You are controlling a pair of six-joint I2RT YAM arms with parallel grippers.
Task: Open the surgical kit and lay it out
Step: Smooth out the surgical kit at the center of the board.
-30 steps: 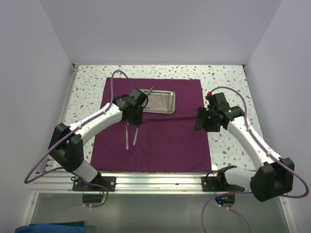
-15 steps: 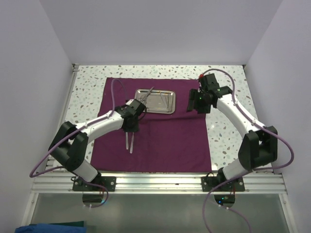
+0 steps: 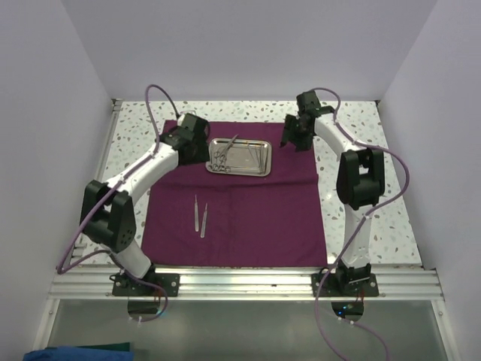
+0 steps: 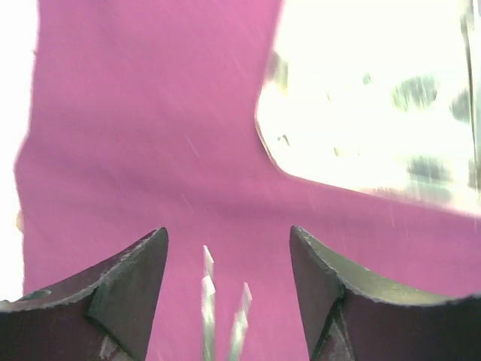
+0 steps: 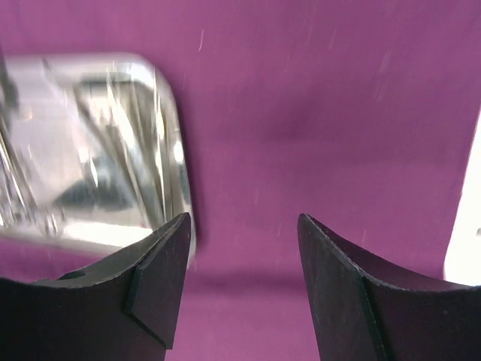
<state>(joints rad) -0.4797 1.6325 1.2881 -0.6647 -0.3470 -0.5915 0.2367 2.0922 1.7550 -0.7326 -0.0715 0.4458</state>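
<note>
Top external: maroon cloth (image 3: pixel 248 218) lies spread flat on the speckled table (image 3: pixel 361 203).
Tray: steel tray (image 3: pixel 252 158) sits on the cloth toward 12 o'clock, long side across.
In the tray: thin instruments (image 3: pixel 221 153) bunched at its 9 o'clock end; they overlap, so I cannot separate the kinds.
Tweezers: two slim tweezers (image 3: pixel 200 216) lie side by side on the cloth at about 8 o'clock from its centre, well apart from the tray.
Left hand: left hand (image 3: pixel 194 143) hovers at the tray's 9 o'clock; left wrist view shows its fingers spread wide with nothing gripped.
Right hand: right hand (image 3: pixel 293 134) is at the tray's 2 o'clock; right wrist view shows its fingers wide apart and empty over the cloth.
Hard to make out: left wrist view is blurred and the tray is washed out to white.
</note>
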